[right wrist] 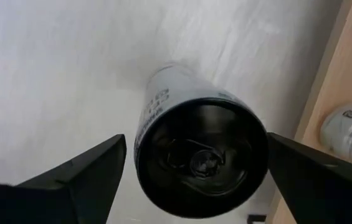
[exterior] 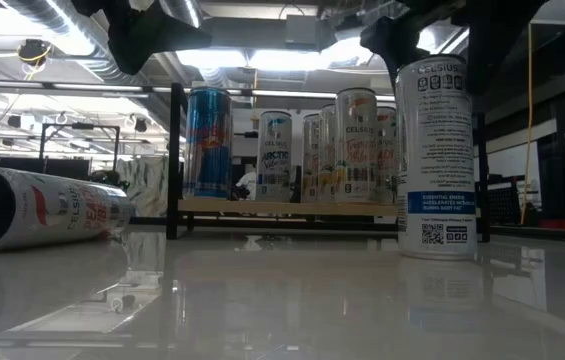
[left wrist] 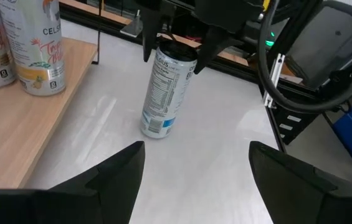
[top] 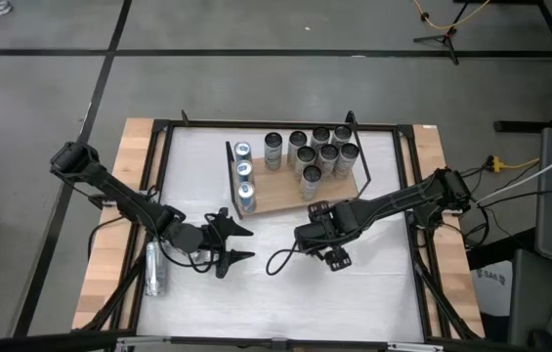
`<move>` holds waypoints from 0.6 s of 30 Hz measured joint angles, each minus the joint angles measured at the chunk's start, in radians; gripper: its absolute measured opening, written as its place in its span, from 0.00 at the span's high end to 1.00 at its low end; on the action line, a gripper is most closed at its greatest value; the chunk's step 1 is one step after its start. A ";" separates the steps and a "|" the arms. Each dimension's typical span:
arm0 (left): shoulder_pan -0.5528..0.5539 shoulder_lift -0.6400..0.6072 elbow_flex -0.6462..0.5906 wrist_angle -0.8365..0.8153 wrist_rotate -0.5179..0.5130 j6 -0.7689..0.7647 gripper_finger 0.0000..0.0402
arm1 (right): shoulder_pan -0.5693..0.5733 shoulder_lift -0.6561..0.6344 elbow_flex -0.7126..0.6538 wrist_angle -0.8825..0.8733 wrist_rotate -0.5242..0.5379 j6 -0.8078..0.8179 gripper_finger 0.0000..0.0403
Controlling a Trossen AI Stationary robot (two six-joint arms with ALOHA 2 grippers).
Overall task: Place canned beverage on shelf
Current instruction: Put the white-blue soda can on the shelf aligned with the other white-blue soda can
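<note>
Below the shelf (top: 300, 191), at the centre of the high view, the right gripper (top: 329, 256) is hanging directly above an upright can (left wrist: 163, 90) standing on the white tabletop (top: 354, 293). That can is showing near the right edge of the low view and at upper centre of the left wrist view, its long axis vertical. Seen from the right wrist camera, the can top (right wrist: 200, 158) is lying squarely between the two fingers (right wrist: 76, 180), which are standing wide with a small gap on the left side only and gripping nothing. By this reading the coming move is a straight descent along the can's axis, followed by closure on its wall. Further left in the high view, the left gripper (top: 234, 244) is waiting over the table with its jaws spread and empty, pointing toward the same can but clearly farther from it than the right gripper. A second can (top: 153, 269) is lying on its side at the lower left of the table, beside the left arm. Several cans are already standing on the shelf board.
</note>
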State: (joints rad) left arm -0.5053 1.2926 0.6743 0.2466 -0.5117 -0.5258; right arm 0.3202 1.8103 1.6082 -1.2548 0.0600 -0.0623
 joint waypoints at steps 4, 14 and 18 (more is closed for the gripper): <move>0.000 0.000 0.000 0.000 0.000 -0.023 0.30 | 0.000 0.000 0.000 0.016 0.000 -0.025 0.08; 0.000 0.000 0.000 0.000 0.000 -0.023 0.30 | 0.000 0.008 0.001 0.052 0.000 -0.115 0.08; 0.000 0.000 0.000 0.000 0.000 -0.023 0.30 | 0.000 0.016 0.001 0.055 0.000 -0.199 0.12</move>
State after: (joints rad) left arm -0.5053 1.2926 0.6743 0.2466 -0.5117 -0.5484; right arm 0.3202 1.8259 1.6096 -1.1996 0.0601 -0.2614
